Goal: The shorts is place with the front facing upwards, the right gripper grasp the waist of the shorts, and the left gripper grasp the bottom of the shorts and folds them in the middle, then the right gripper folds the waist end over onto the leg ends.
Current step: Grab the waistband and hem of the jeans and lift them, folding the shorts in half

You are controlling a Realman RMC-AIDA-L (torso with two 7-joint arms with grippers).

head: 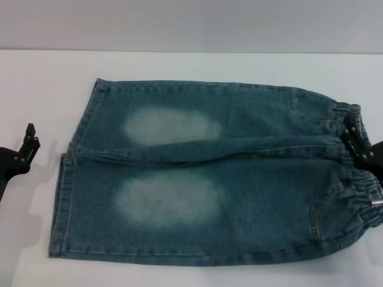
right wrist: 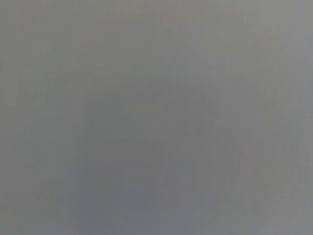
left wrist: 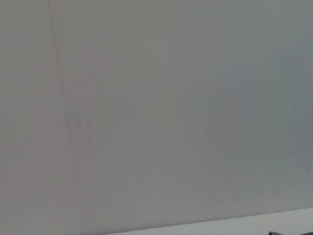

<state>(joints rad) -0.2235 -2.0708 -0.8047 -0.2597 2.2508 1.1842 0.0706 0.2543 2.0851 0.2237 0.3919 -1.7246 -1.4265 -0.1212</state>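
Observation:
The blue denim shorts (head: pixel 209 173) lie flat on the white table (head: pixel 36 84), front up, with two faded patches on the legs. The elastic waist (head: pixel 362 191) points right and the leg ends (head: pixel 69 179) point left. My right gripper (head: pixel 358 142) is over the middle of the waistband, at the shorts' right edge. At the far left, my left gripper (head: pixel 29 143) hangs over bare table, a short way off the leg ends and apart from the cloth. Both wrist views show mostly plain grey, without the shorts.
White table surface surrounds the shorts on the far side and left. The table's far edge (head: pixel 191 51) meets a grey wall. The shorts' near hem lies close to the bottom of the head view.

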